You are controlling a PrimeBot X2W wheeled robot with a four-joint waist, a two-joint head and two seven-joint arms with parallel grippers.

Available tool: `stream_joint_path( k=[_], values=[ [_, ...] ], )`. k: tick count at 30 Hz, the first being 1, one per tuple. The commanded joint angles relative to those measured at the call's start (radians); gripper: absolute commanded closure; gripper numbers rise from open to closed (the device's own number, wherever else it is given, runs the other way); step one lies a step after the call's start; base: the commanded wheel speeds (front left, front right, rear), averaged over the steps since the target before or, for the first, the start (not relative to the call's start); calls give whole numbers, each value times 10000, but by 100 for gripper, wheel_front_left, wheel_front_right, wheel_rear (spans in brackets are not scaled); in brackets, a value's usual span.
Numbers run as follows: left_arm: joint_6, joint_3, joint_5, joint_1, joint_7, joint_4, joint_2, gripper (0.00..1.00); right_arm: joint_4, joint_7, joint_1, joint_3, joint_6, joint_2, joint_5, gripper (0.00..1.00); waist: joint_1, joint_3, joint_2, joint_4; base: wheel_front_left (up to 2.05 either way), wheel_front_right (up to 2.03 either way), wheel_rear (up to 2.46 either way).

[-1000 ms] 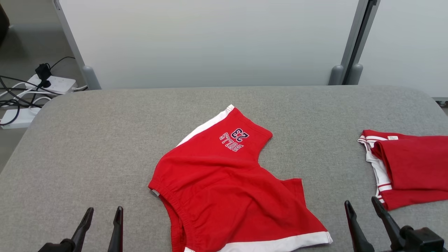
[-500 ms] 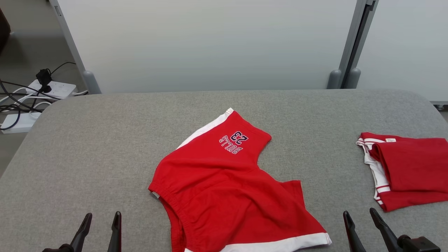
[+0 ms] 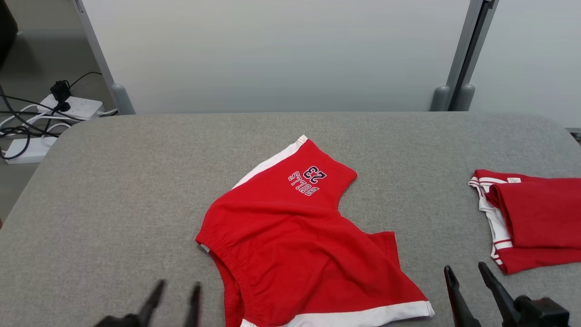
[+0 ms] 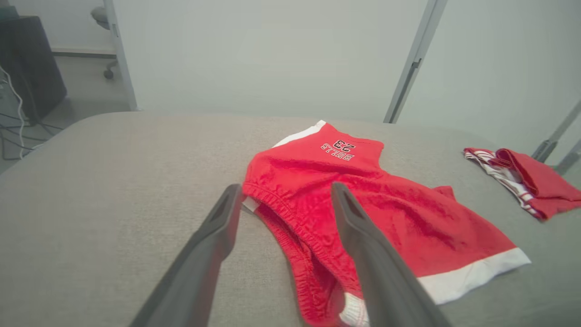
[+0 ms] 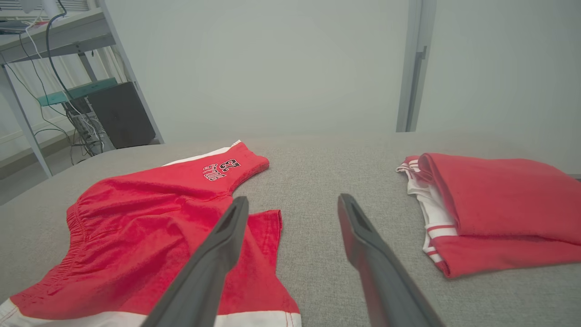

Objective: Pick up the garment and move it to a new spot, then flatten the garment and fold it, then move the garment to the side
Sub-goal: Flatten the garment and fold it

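While the red shorts (image 3: 295,245) lie loose and rumpled at the near middle of the grey padded table (image 3: 113,181), nothing of the flattening or folding looks done. Their elastic waistband (image 3: 218,250) faces the robot's left. 1 leg, with the "BULLS 23" print (image 3: 308,180), points to the far side, and the other runs toward the near right and ends in a white hem (image 3: 363,313), with a flap of cloth doubled over at the crotch. Whether this is already the new spot cannot be told.

The left gripper (image 3: 179,284) is blurred in the head view, well above the table just beside the waistband. In its wrist view the 2 fingers stand spread and bare, framing that waistband corner. The right gripper (image 3: 464,267) hangs just off the hem side, jaws likewise apart and gripping nothing.

By that, the step in hand is probably a grasp at the waistband, with smoothing, folding and setting aside all left. Well to the right lies a second red garment (image 3: 531,218), already folded. Power strips (image 3: 77,106) sit on the floor beyond the far left corner.
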Motion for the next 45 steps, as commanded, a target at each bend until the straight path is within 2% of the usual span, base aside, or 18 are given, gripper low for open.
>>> stream_joint_path(
  k=[1, 3, 4, 9, 20, 29, 30, 31, 32, 33, 41, 45],
  values=[
    [-210, 16, 106, -827, 145, -270, -99, 0, -87, 97, -630, 186, 0, -186, 81, 0, 0, 74, -1, -11, 0, 0, 0],
    [-550, -622, 67, -1048, 517, -74, -429, 0, 226, 278, -831, 279, 0, -336, 146, 0, 0, 199, -1, -5, 0, 0, 0],
    [-822, -1114, -9, -1201, 768, 314, -770, 0, 581, 466, -988, 459, 0, -454, 235, 0, 0, 311, -1, -19, 0, 0, 0],
    [-1483, -1642, -493, -1350, 970, 1484, -1343, 0, 1336, 672, -1140, 923, 0, -673, 434, 0, 0, 597, -1, -20, 0, 0, 0],
    [-1913, -1539, -790, -1976, 861, 2841, -1594, 0, 2596, 615, -1846, 1770, 0, -721, 672, 0, 0, 1383, -1, -106, 0, 0, 0],
    [-2284, -1574, -1114, -2299, 1056, 3675, -1716, 0, 3974, 401, -2487, 2441, 0, -647, 966, 0, 0, 1576, -1, -150, 0, 0, 0],
    [-2339, -1586, -1187, -2301, 1112, 3700, -1736, 5, 4075, 364, -2529, 2514, 0, -624, 1056, 0, 0, 1601, -1, -147, 0, 0, 0],
    [-2368, -1587, -1209, -2321, 1123, 3712, -1735, 55, 4155, 336, -2583, 2608, 0, -622, 1147, 61, 0, 1621, -1, -143, 0, 0, 0],
    [-2379, -1587, -1197, -2344, 1101, 3719, -1724, 86, 4229, 289, -2642, 2673, 0, -643, 1200, 100, 0, 1638, -1, -145, 0, 0, 0],
    [-2399, -1592, -1219, -2351, 1119, 3739, -1723, 100, 4298, 227, -2693, 2710, 0, -648, 1270, 100, 0, 1647, -1, -149, 0, 0, 0],
    [-2392, -1785, -1147, -2254, 1340, 3424, -1537, 100, 4502, -200, -2494, 2406, 0, -831, 1595, 100, 0, 1548, -1, -164, 0, 0, 0],
    [-2163, -1962, -1098, -1954, 1658, 2702, -1387, 100, 4148, -209, -1986, 2187, 0, -956, 1589, 100, 0, 1542, -1, -317, 0, 0, 0]
  ],
)
